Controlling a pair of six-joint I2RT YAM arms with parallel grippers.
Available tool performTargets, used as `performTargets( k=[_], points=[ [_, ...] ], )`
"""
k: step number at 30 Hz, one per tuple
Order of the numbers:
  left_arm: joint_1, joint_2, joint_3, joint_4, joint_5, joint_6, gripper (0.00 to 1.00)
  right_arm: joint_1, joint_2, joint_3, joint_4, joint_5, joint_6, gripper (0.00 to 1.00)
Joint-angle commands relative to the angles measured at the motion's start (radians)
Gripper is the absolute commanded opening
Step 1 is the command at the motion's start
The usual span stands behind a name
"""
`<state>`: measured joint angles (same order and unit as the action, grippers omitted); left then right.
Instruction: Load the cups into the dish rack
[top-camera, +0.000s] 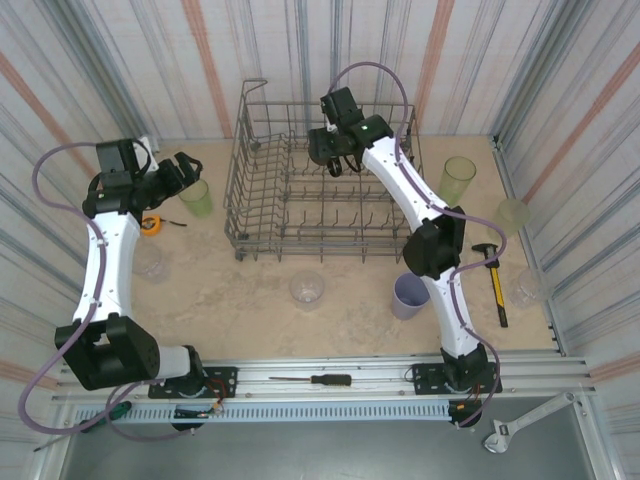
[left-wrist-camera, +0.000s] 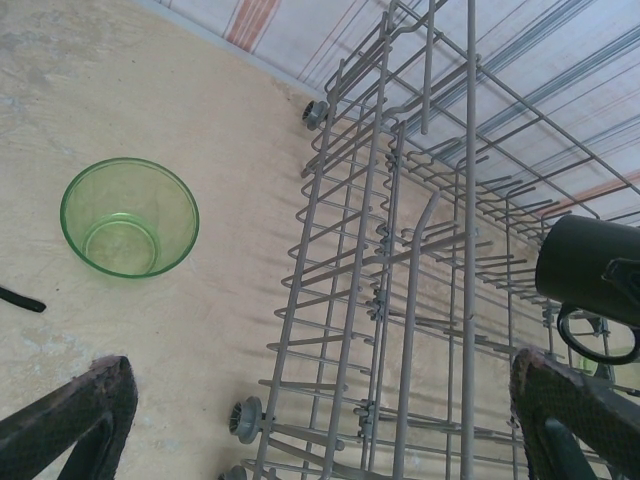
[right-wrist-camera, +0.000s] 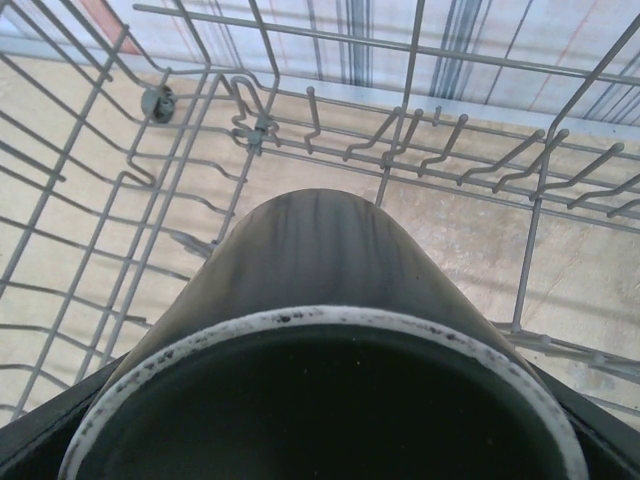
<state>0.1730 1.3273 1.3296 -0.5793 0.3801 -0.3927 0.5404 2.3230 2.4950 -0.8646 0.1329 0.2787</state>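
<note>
Placement of black mug (right-wrist-camera: 320, 260) into dish rack (top-camera: 236, 190) looks like the step in hand. The right claw (top-camera: 333, 158) grasps the mug above the rack's far tine rows, not yet set down. Its mouth is turned toward the wrist camera, and its handle shows below the body in the left wrist view. To do it well, probably: lower slowly between two tine rows, not onto a tip. Keep the handle off the wires, let go only once the mug rests, then lift straight up clear of the tall sides. The left claw (top-camera: 178, 172) is released, fingers spread wide and empty, just beside a green tumbler (top-camera: 197, 197) on the counter (top-camera: 250, 300) left of the rack. It is best kept outside the rack until the right arm is clear. Count: one dish rack, no cup seen seated in it; one black mug; one lavender cup (top-camera: 410, 295); two green tumblers, the second tumbler (top-camera: 459, 180) right of the rack. Four clear cups as far as can be told: front cup (top-camera: 307, 290), left cup (top-camera: 150, 262), and at right a pale cup (top-camera: 512, 213) and a faint cup (top-camera: 528, 285). Also one hammer (top-camera: 497, 285), one screwdriver (top-camera: 318, 380) and one tape measure (top-camera: 150, 224).
</note>
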Motion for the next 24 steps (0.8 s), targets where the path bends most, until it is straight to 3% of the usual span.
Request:
performTargets(
  k=[1,24],
  points=[
    [-0.004,-0.008,-0.015,0.013,-0.006,-0.007,0.99,-0.002,0.011,0.049,0.076,-0.023,-0.012,0.0],
    [-0.006,0.008,-0.026,0.03,0.017,-0.021,0.99,-0.014,0.113,0.05,0.147,-0.106,-0.009,0.0]
  ],
)
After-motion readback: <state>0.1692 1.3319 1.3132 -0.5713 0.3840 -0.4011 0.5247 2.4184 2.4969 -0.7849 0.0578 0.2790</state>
